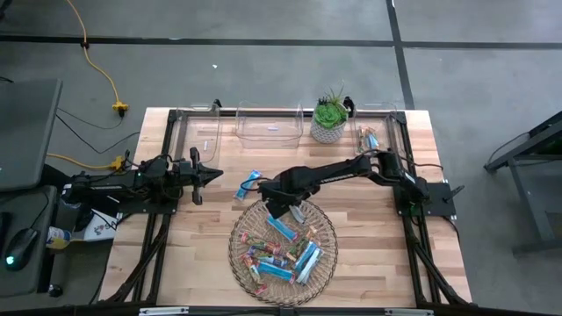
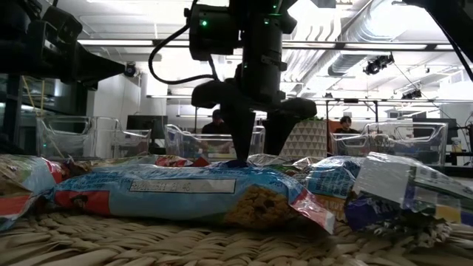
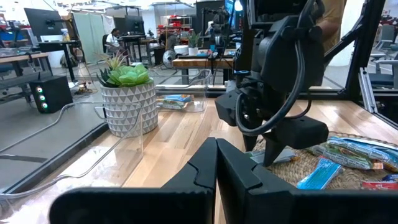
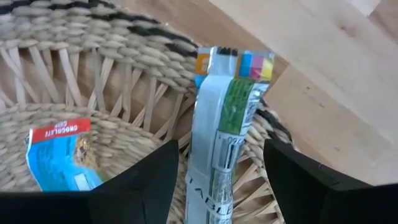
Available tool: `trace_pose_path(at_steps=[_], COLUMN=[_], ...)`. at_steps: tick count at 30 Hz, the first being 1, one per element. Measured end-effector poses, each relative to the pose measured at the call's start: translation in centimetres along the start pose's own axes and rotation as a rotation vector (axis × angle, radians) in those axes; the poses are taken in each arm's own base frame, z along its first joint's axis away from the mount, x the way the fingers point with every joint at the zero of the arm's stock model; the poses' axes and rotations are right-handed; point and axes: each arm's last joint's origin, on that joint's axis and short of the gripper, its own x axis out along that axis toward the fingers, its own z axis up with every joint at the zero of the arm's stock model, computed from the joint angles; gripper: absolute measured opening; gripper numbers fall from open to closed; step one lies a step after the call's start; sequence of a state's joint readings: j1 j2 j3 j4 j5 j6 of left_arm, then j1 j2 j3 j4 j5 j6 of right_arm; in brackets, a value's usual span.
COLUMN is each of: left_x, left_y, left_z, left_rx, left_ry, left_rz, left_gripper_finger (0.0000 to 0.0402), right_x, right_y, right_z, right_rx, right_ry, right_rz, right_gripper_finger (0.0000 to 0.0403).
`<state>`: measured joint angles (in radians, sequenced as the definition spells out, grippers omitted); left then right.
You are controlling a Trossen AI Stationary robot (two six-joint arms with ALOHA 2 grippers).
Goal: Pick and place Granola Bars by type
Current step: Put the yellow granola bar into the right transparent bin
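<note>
The right gripper (image 1: 283, 209) hangs over the basket's (image 1: 241, 230) far rim, fingers (image 4: 149, 180) spread around a silvery bar (image 4: 221, 134). The left gripper (image 1: 216, 172) waits near the table's left edge, fingers clenched.

Light wooden table (image 1: 198, 246) with a basket, bins, a plant and one loose bar.

A round woven basket (image 1: 239, 250) sits at the near middle of the table, filled with granola bars (image 1: 283, 247). Along the far edge stand clear plastic bins (image 1: 268, 123); the right-most one (image 1: 376, 132) holds a few bars. A small green potted plant (image 1: 330, 118) in a patterned white pot stands between the bins. One blue-and-white bar (image 1: 249, 184) lies on the bare wood just left of the basket's far rim.
</note>
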<state>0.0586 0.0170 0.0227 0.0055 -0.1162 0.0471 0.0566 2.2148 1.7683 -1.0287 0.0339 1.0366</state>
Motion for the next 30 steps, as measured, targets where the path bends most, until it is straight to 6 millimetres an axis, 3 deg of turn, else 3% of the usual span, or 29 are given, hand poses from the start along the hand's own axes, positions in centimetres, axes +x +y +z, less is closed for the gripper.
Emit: trace_pose_path(at_steps=[14, 23, 30], left_x=[0.00, 0.00, 0.00], left_y=[0.00, 0.00, 0.00], left_z=[0.00, 0.00, 0.00], left_rx=[0.000, 0.000, 0.000], left_ry=[0.000, 0.000, 0.000], left_rz=[0.000, 0.000, 0.000], left_gripper_finger=[0.0003, 0.0003, 0.0003], right_x=[0.92, 0.92, 0.91], right_y=[0.20, 0.26, 0.30], right_z=[-0.04, -0.06, -0.12], right_rx=[-0.023, -0.030, -0.030], right_ry=[0.046, 0.064, 0.083], right_rz=[0.016, 0.031, 0.044], right_gripper_finger=[0.0214, 0.0137, 0.0099])
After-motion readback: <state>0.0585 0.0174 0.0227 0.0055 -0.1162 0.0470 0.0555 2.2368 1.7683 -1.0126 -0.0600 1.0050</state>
